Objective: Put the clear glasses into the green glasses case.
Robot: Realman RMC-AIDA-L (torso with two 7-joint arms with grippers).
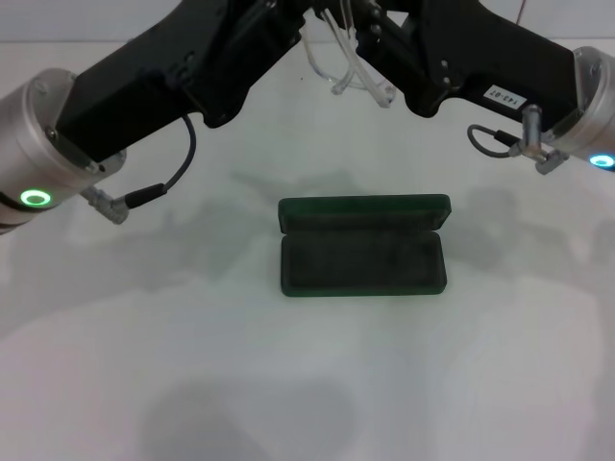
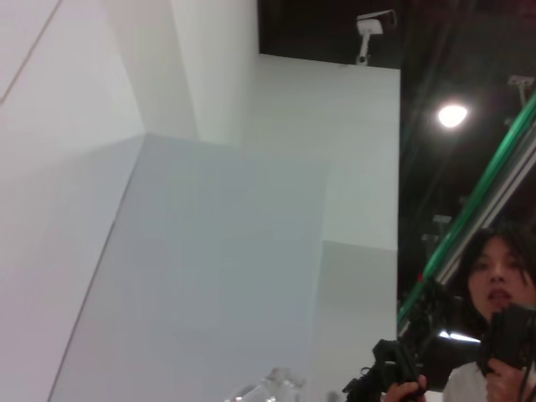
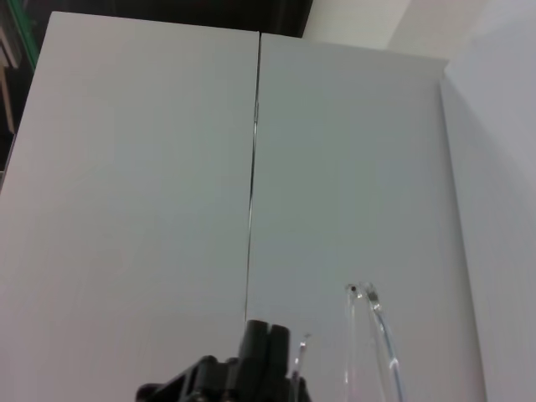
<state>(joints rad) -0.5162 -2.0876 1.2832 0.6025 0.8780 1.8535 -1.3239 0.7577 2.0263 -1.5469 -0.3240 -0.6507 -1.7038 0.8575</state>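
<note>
The green glasses case (image 1: 363, 248) lies open on the white table, its lid standing up at the far side and the dark lining bare. High above it, at the top of the head view, the clear glasses (image 1: 354, 75) hang in the air between both arms. My right gripper (image 1: 373, 40) holds them; in the right wrist view its black fingers (image 3: 260, 356) are pressed together beside the thin clear arms of the glasses (image 3: 370, 335). My left gripper (image 1: 304, 21) is right next to the glasses, cut off by the top edge. A bit of the glasses (image 2: 272, 387) shows in the left wrist view.
The white table (image 1: 307, 384) stretches around the case. Both black forearms cross the upper part of the head view, with cables hanging below them. The wrist views face pale wall panels (image 3: 151, 167), and a person (image 2: 498, 285) stands far off.
</note>
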